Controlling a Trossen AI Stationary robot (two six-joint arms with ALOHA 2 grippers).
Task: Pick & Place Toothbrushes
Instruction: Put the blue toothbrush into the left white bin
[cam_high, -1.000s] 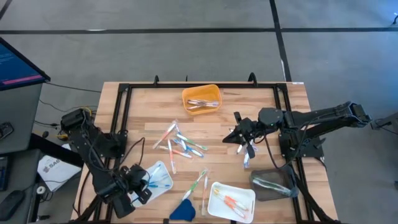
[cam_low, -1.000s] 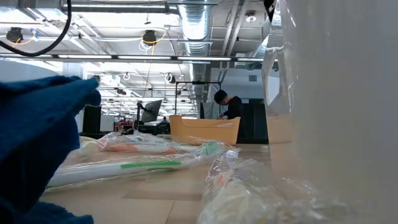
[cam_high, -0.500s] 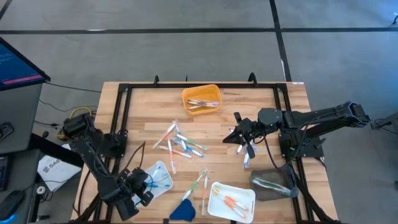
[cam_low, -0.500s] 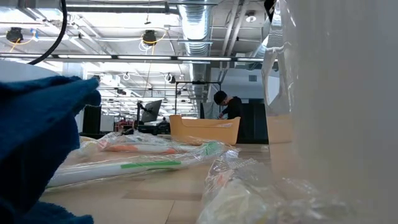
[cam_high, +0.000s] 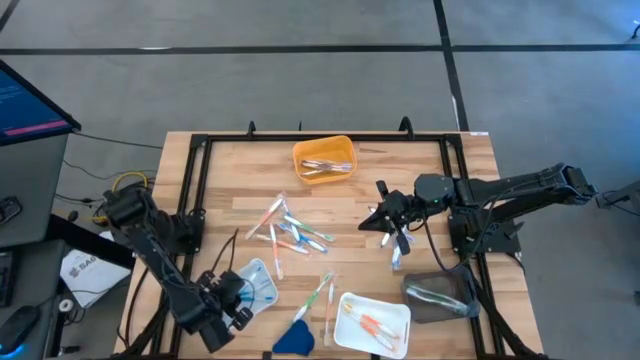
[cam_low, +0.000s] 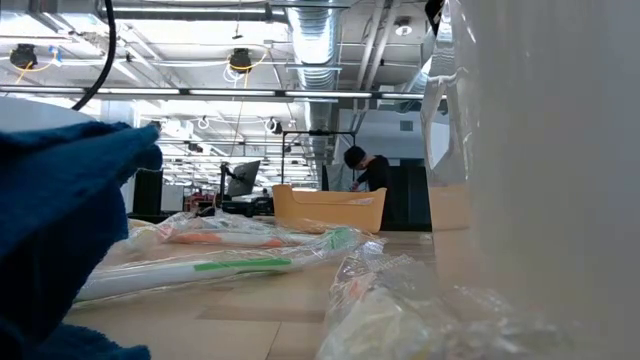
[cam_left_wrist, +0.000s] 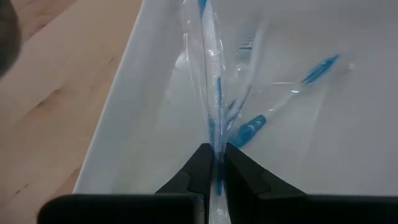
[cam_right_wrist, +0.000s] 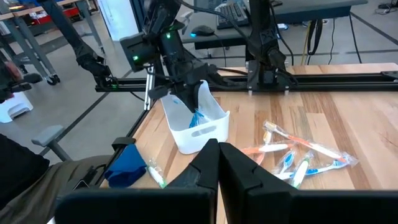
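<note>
The left gripper (cam_high: 236, 303) is positioned over the white rectangular plastic tray (cam_high: 262, 271) at the table's front left. Its fingers (cam_left_wrist: 202, 167) are seen pinching a blue toothbrush in a clear wrapper (cam_left_wrist: 212, 106), which hangs into that tray. The right gripper (cam_high: 380, 218), pressed together and empty, is held above the wooden table (cam_high: 230, 170), right of the loose wrapped toothbrushes (cam_high: 290, 232) at centre.

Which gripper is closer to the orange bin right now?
Right. The right gripper sits just off the orange bin; the left gripper is down in the white bin.
</note>
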